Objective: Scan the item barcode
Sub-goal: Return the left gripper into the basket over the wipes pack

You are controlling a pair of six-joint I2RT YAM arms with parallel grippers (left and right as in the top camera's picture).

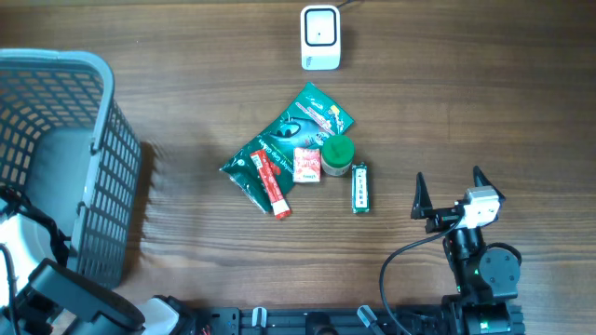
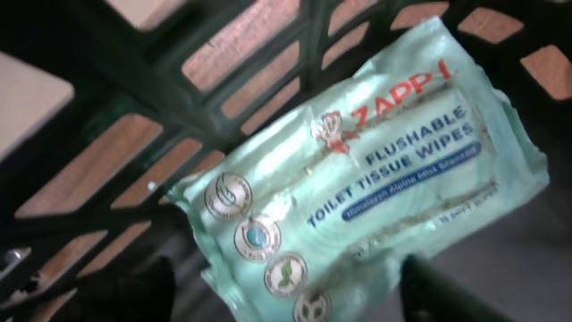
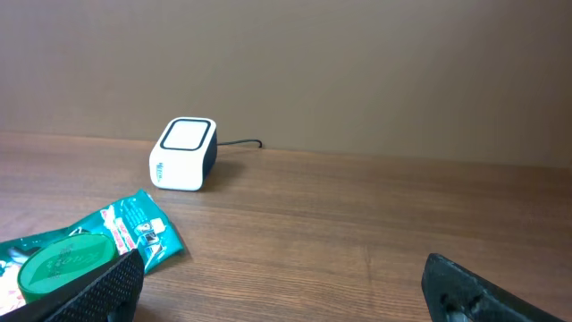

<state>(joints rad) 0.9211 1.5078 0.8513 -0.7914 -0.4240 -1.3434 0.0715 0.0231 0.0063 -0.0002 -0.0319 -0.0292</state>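
While left gripper [image 2: 286, 277] and right gripper [image 3: 279, 264] gape, the mint wipes pack [image 2: 375, 152] lies label-up.

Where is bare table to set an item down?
Bare wood between basket and scanner, and right of the scanner above the right hand. Crowded below the scanner, around the green pouch and green-lidded jar.
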